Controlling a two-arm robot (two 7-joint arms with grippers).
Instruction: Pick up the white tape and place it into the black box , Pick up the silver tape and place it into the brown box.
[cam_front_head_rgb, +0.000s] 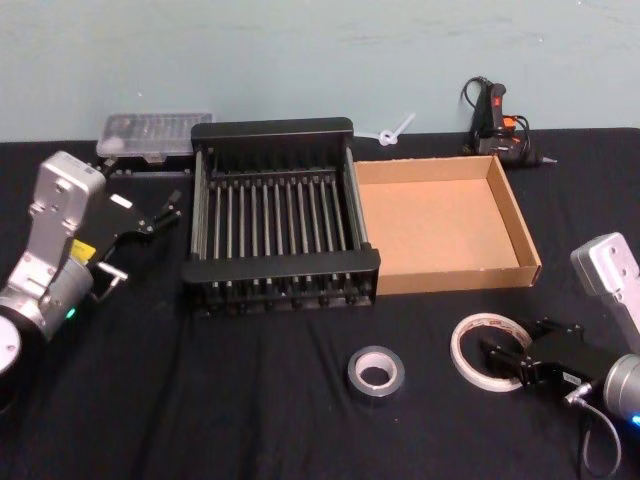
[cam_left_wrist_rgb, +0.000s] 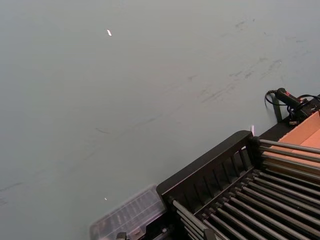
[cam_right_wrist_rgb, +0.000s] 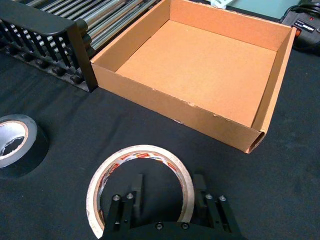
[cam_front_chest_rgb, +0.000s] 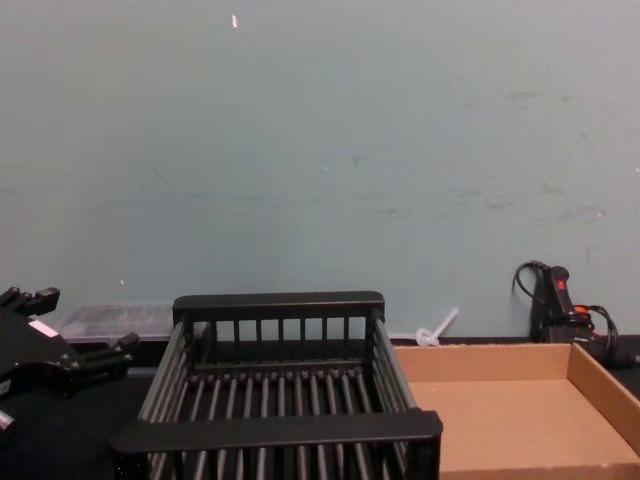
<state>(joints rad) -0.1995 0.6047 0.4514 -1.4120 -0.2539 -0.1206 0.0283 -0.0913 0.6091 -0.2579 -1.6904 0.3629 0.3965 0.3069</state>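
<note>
Right gripper (cam_right_wrist_rgb: 167, 192): fingers spread apart, straddling the near arc of the white tape (cam_right_wrist_rgb: 141, 181), not clamped on it.
White tape: flat on the table (cam_front_head_rgb: 250, 400), thin ring, red print.
Silver tape (cam_front_head_rgb: 376, 371): beside the gripper, toward the left arm.
Brown box (cam_right_wrist_rgb: 260, 127): just beyond the gripper.
Left gripper (cam_front_head_rgb: 160, 212): beside the black box (cam_front_head_rgb: 280, 265), open, holding nothing.

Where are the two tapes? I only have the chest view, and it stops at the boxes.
Observer: The silver tape lies flat on the table, nearer the robot than the black box.
Operator: And the white one?
Observer: The white tape lies to the silver one's right, in front of the brown box.
Operator: Right gripper?
Observer: The right gripper is open, its fingers straddling the white tape's rim.
</note>
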